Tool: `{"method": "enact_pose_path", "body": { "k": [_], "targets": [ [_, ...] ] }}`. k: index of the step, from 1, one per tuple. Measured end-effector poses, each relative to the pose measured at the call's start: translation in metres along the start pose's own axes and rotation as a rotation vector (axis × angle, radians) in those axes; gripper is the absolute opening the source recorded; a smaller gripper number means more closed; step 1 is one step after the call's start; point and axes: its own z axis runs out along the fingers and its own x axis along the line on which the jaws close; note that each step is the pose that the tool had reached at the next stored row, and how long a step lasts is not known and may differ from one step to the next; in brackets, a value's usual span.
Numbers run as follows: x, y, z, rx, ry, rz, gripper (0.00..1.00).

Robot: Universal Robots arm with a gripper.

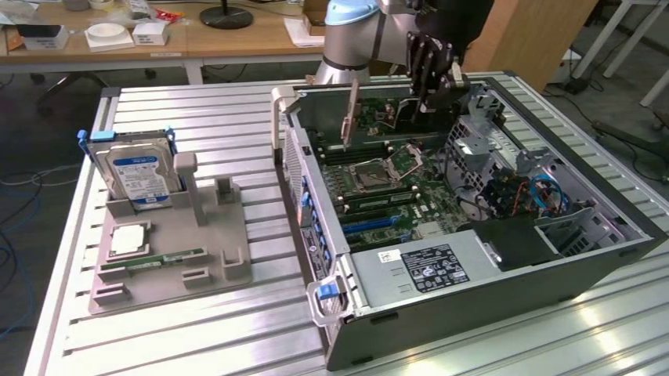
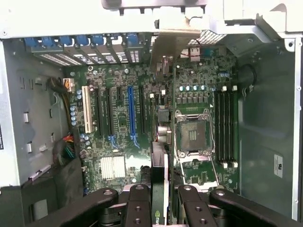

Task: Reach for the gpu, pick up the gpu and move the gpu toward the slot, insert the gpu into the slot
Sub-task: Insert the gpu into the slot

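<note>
**Card held over the open case**

The gripper has its fingers clamped on the gpu. The gpu hangs edge-on above the green motherboard, inside the open computer case. The card is near the long blue slot but is not seated in it.

Computer case on the bench, parts holder just beside it at the exterior view's left.
In the holder, hard drive upright at the back, CPU chip and memory stick in front; in the case, motherboard at the bottom, gpu on edge over it in the claw.
</note>
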Motion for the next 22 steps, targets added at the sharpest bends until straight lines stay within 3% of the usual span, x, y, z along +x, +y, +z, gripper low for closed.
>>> {"method": "enact_pose_path", "body": {
  "k": [5, 11, 22],
  "targets": [
    [0.0, -0.0005, 0.0006, 0.0027, 0.0013, 0.051, 0.27],
    [0.0, -0.0007, 0.0024, 0.0029, 0.0014, 0.053, 0.27],
    [0.001, -0.001, 0.0195, -0.0012, -0.0009, -0.053, 0.27]
  ]
}}
